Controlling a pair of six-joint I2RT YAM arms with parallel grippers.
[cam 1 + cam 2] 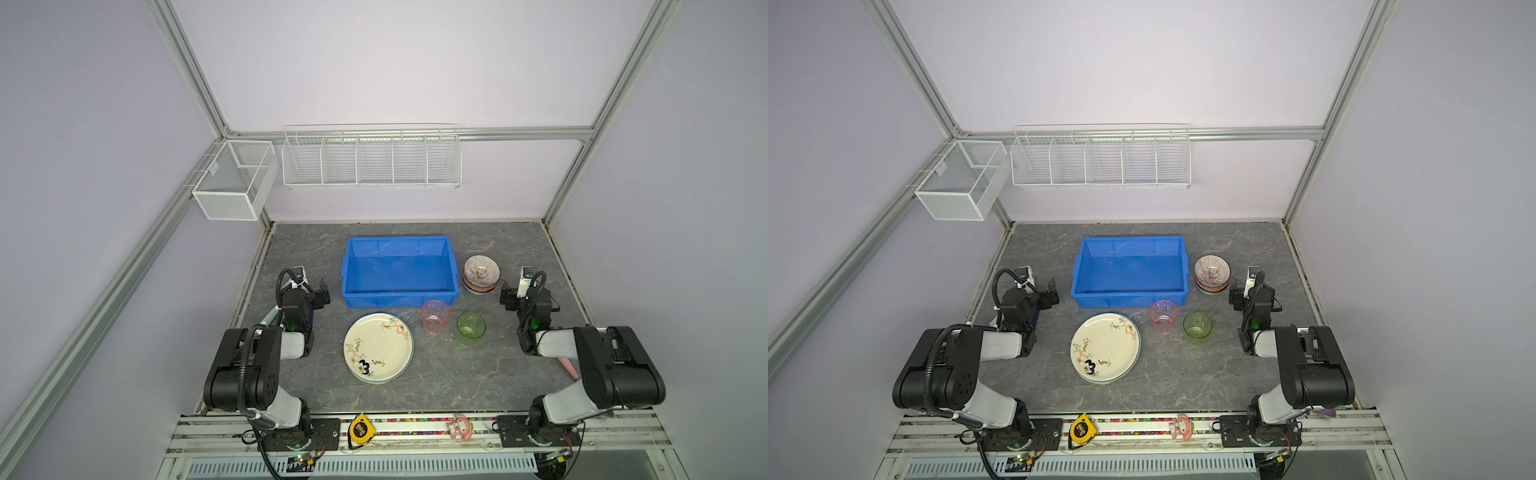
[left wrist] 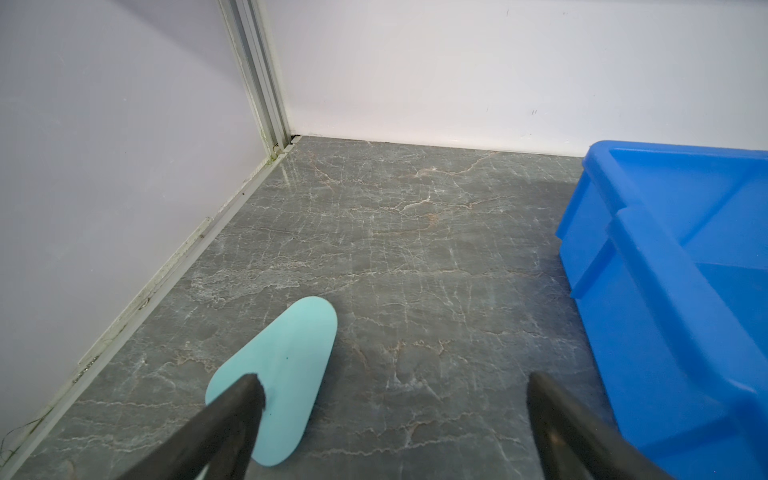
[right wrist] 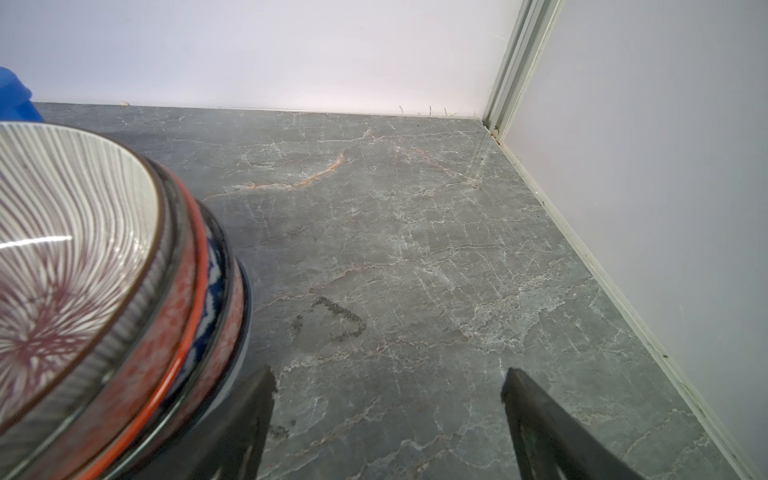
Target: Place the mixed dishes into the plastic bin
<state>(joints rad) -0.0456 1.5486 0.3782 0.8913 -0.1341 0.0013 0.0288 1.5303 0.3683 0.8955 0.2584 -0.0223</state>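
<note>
Right pincer (image 3: pixel 388 376) spread wide and empty, bowl stack (image 3: pixel 83 249) just beside it on the bench (image 3: pixel 415 249); left pincer (image 2: pixel 395 378) likewise open, near the blue bin (image 2: pixel 590 249).
Glazed bowls look heavy, stiff, slick and chippable; a pinch over the top bowl's rim seems the safest hold.

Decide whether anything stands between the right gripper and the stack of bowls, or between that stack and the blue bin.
Nothing visible does. The right gripper, jaws open, sits beside the stack of bowls with only bare tabletop between. The stack stands next to the blue bin, nothing between them.
</note>
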